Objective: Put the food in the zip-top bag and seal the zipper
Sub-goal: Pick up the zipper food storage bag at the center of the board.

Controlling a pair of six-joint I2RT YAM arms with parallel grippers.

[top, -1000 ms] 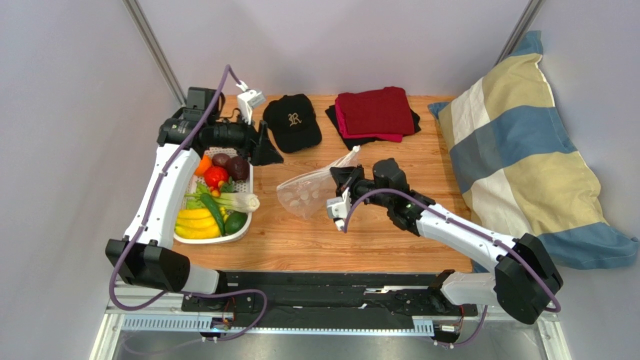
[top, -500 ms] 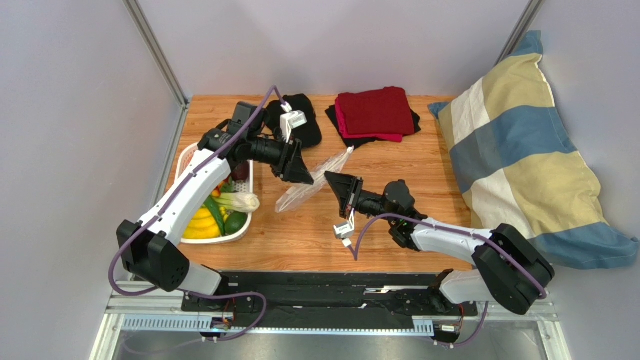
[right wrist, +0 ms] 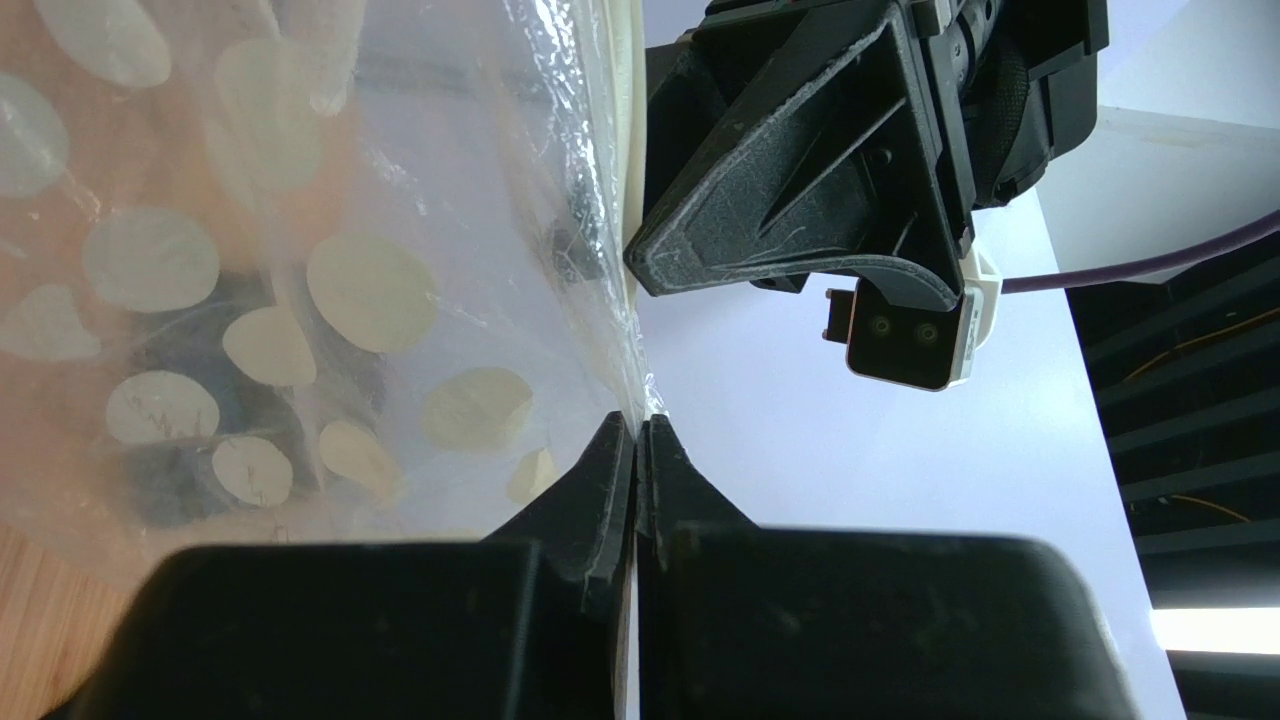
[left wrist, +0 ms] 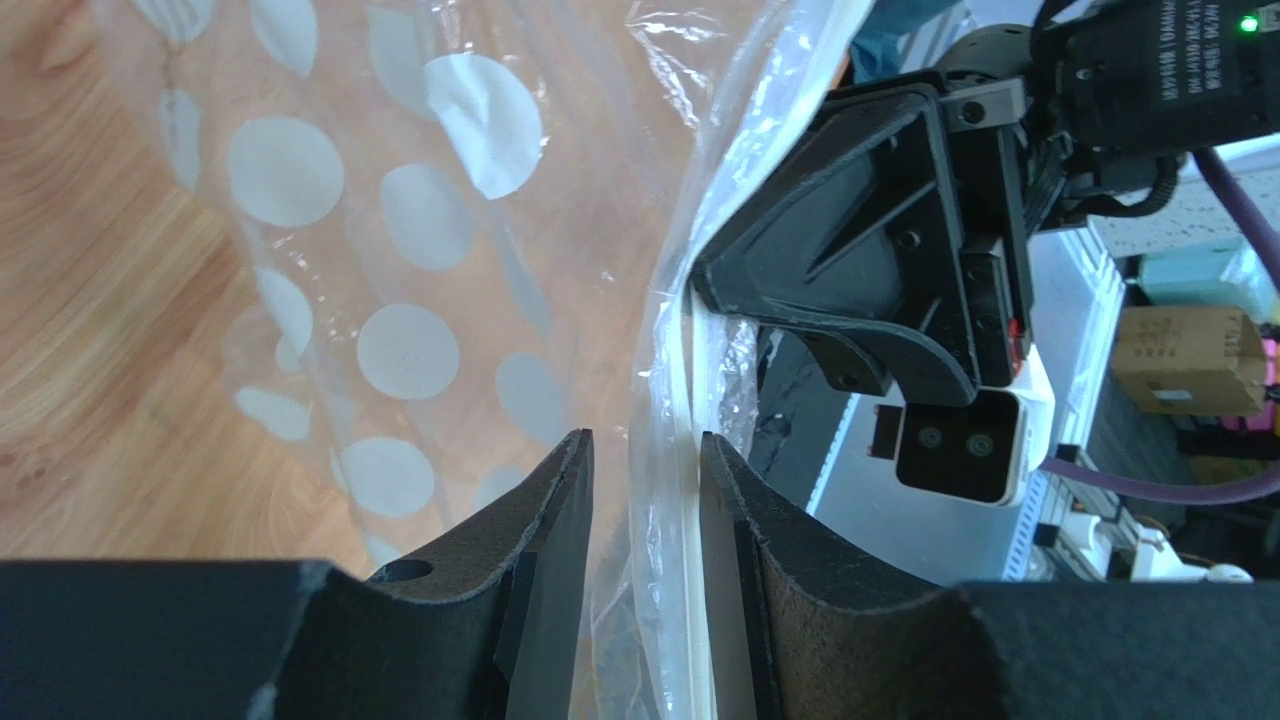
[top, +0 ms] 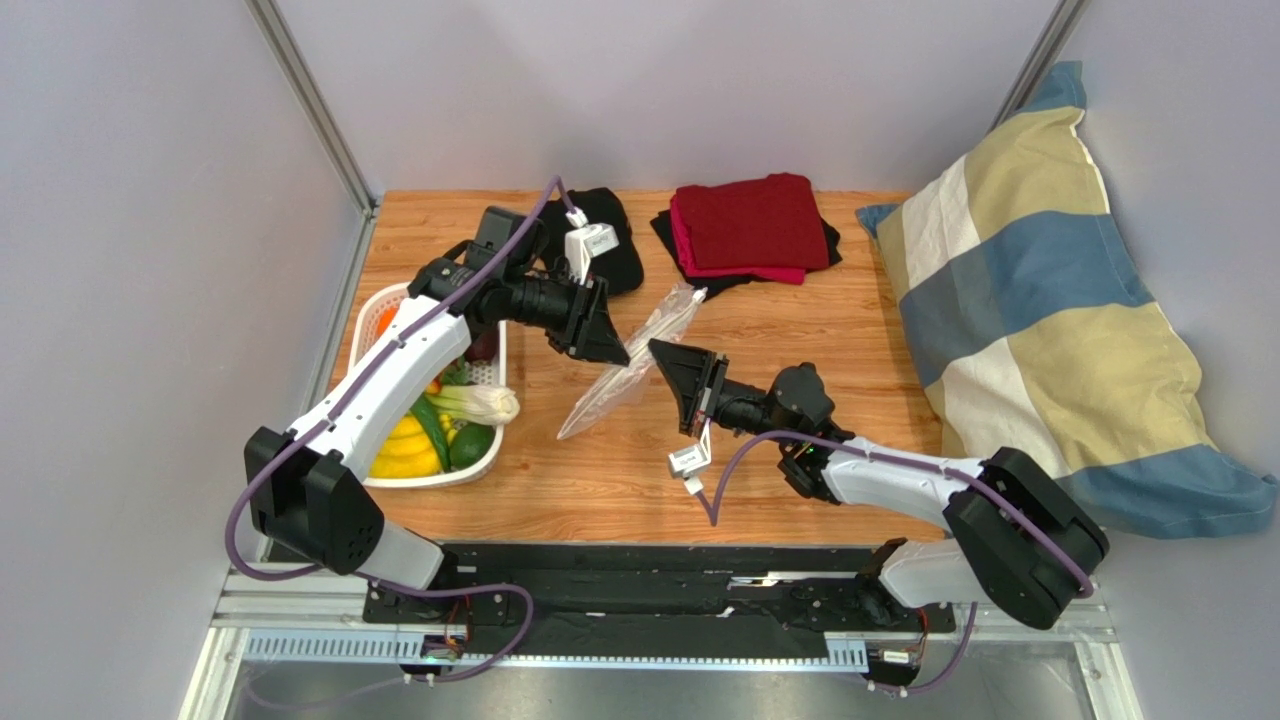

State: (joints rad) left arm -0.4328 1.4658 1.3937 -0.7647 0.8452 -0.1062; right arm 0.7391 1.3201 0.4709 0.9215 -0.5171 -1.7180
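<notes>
The zip-top bag is held on edge over the middle of the table, a narrow dotted strip running from 7 o'clock to 1 o'clock in the top view. The right gripper comes at it from 4 o'clock, its fingers clenched flat on the film just beside the zipper. The left gripper reaches in from 10 o'clock, its jaws parted a little. The mouth edge runs through the gap, lying against one pad and clear of the other. The two grippers' tips sit almost nose to nose across the plastic.

All the food lies in the white basket at 9 o'clock of the bag, near the table's left edge. Bare wood opens at 6 o'clock toward the near edge and at 3 o'clock as far as the pillow. At 12 o'clock the red cloth sits close to the far edge, the dark cloth under it right by the bag's upper tip in the top view
</notes>
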